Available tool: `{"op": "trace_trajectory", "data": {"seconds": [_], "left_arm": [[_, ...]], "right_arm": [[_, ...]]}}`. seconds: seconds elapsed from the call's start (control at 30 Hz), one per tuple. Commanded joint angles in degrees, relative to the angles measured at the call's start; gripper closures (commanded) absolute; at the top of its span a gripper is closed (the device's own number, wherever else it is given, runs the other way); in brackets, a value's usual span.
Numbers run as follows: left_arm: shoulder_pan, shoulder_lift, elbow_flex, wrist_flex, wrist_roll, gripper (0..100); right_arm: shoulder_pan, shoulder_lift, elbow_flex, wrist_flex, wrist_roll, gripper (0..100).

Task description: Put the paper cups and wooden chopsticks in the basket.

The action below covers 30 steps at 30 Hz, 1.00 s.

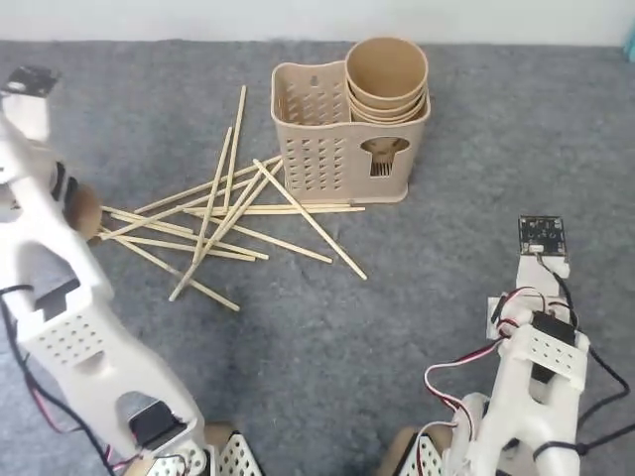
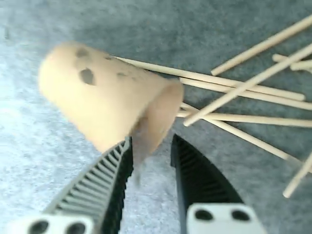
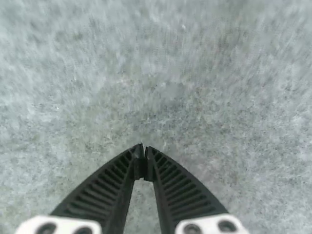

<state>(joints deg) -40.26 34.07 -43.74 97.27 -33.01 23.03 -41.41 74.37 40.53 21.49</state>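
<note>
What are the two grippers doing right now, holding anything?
Left gripper: closed on the rim of a paper cup.
Right gripper: closed, empty, over the grey mat.

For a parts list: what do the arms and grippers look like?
The left arm and right arm have white perforated shells. Red, white and black wires loop by the right arm, which carries a small black circuit board. The left gripper and right gripper have black ribbed tapering fingers on white bases.

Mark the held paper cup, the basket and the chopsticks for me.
paper cup (image 2: 107, 97), left wrist view, side wall.
basket (image 1: 317, 164), high view, perforated front wall.
chopsticks (image 1: 211, 213), high view, where the pile crosses.
</note>
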Motion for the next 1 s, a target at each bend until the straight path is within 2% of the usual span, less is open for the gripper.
{"op": "trace_trajectory", "data": {"seconds": [0.0, 0.33, 0.5, 0.77, 0.87, 0.97], "left_arm": [[-0.2, -3.9, -4.2, -1.0, 0.7, 85], [-0.4, -3.5, -2.9, -2.2, -0.1, 85], [-2.8, -3.7, -2.3, 3.4, -11.0, 85], [-8.7, -8.3, -2.1, 3.4, -14.3, 85], [-10.2, -14.2, 2.4, 3.4, -14.3, 85], [-10.1, -22.7, 12.7, 3.3, -14.3, 85]], "right_arm": [[-0.6, -1.9, -0.4, -1.3, 0.9, 99.1], [-0.6, -1.9, -0.4, -1.3, 0.9, 99.1], [-0.6, -1.9, -0.4, -1.3, 1.1, 99.1], [-0.7, -1.9, -0.4, -1.3, 1.9, 99.1], [-0.7, -1.9, -0.4, -1.3, 1.9, 99.1], [-0.7, -1.9, -0.4, -1.3, 1.9, 99.1]]}}
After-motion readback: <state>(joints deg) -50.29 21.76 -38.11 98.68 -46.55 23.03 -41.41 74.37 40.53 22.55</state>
